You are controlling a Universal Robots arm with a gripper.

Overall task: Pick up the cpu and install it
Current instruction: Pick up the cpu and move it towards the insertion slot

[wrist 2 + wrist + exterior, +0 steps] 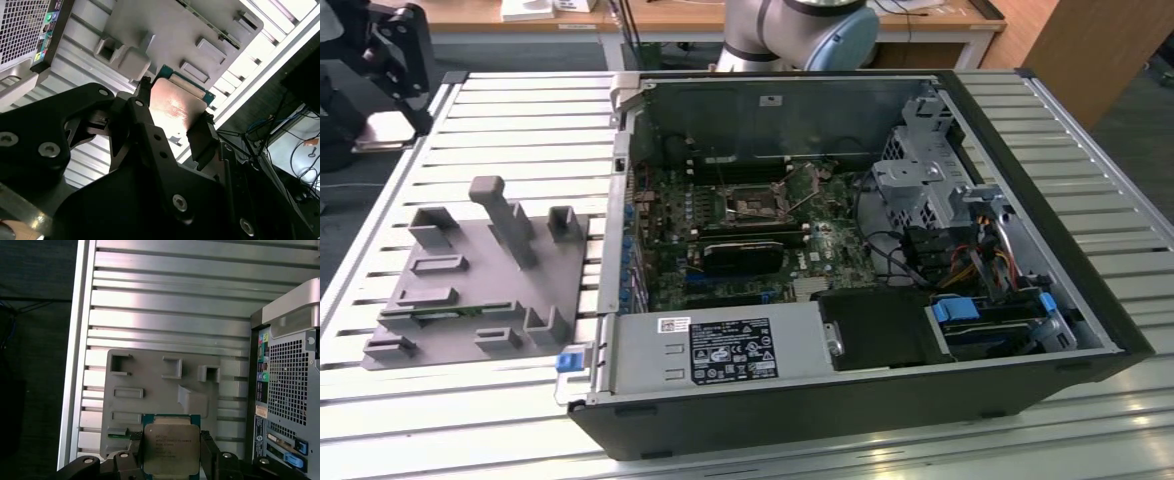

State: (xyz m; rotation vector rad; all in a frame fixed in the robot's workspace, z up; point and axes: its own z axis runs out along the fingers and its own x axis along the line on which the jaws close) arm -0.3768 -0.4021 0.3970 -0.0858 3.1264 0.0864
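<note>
Cpu [171, 442] is gripped between the clamped fingers [207, 447] of the gripper [170, 452] and held above the grey tray [160, 385]. Pick-up is judged done. Install is left: the socket [754, 207] sits inside the open case [854, 420], at 3 o'clock of the tray in the exterior view, well apart.

1. The cpu [171, 452] is a small flat square chip with a silvery-grey metal lid and a thin green board rim around it.
2. It's clamped on two opposite edges between the dark fingers of the gripper [171, 446].
3. In the first wrist view the lid faces the camera flat-on, with faint print on it.
4. In the second wrist view the lid catches a warm glare and the green edge shows at the far side.
5. It hangs up over the grey tray [160, 385], apart from it.
</note>
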